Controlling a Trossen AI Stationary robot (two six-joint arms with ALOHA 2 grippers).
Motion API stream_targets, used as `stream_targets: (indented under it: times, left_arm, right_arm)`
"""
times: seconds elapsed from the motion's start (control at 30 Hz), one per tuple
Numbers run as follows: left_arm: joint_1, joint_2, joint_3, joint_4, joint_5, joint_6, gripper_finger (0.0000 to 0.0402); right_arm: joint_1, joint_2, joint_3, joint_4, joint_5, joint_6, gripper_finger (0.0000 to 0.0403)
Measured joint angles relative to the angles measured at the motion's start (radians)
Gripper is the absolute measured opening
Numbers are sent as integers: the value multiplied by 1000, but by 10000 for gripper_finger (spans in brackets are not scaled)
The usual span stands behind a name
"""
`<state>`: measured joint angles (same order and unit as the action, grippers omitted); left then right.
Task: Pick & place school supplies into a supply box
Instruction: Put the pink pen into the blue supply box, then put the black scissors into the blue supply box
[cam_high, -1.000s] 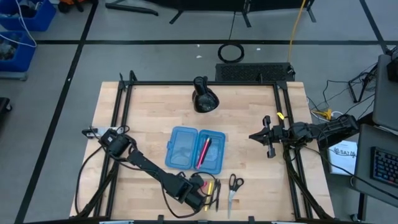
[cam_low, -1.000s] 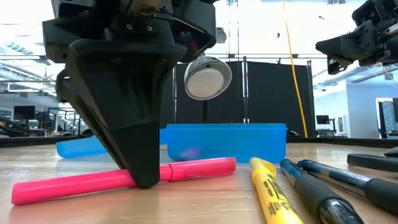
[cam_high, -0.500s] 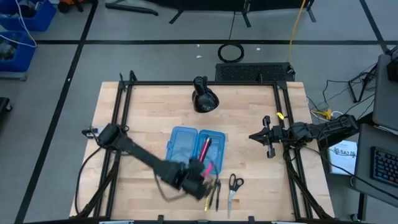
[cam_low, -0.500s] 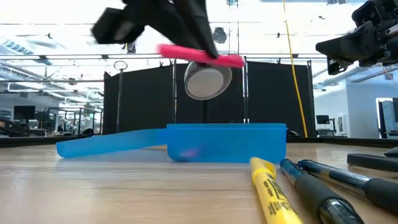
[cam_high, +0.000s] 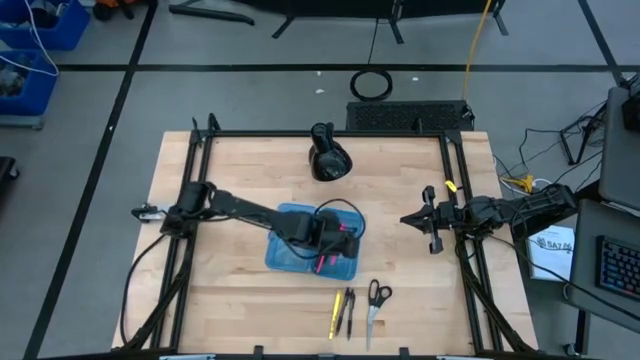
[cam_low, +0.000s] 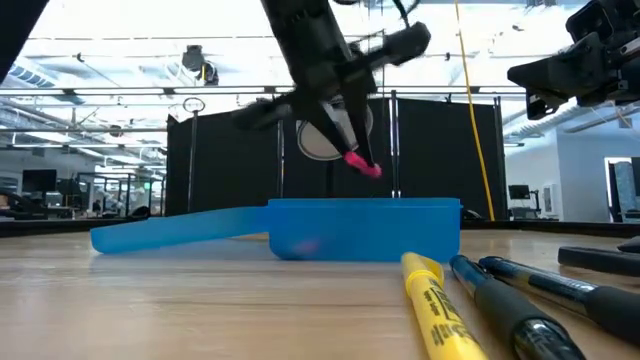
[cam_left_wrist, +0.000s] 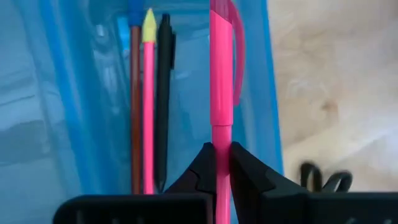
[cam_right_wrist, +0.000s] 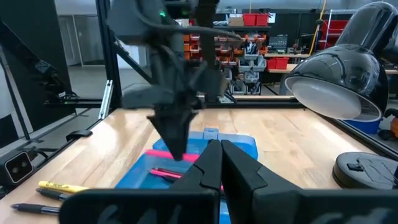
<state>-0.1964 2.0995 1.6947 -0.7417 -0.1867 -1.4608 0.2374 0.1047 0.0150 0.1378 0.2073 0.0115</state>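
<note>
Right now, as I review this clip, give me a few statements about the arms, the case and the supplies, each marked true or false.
1. The left gripper is shut on the pink pen. True.
2. The left gripper holds that pen over the bare table. False: it is over the blue pencil case, above the compartment that already has pens in it.
3. The scissors are inside the case. False: they lie on the table in front of it, beside the yellow pen.
4. The right gripper is shut and holds nothing, off to the right of the case. True.
5. The case is closed. False: it lies open, both halves flat.
</note>
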Motion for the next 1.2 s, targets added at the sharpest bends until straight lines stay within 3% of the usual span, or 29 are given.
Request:
stream_targets:
  times: [0.27,0.7,1.0,1.2]
  left_arm:
    - [46,84,-2,16,109,19,21]
    - [43,120,-2,14,88,10,22]
    - [10,116,-2,16,77,48,147]
    - [-15,102,-2,38,77,169,184]
  right_arm:
    - [0,8,0,0,-1,-4,0]
    - [0,21,0,8,-1,-1,0]
    - [0,21,0,7,0,-1,0]
    - [0,21,0,7,0,14,0]
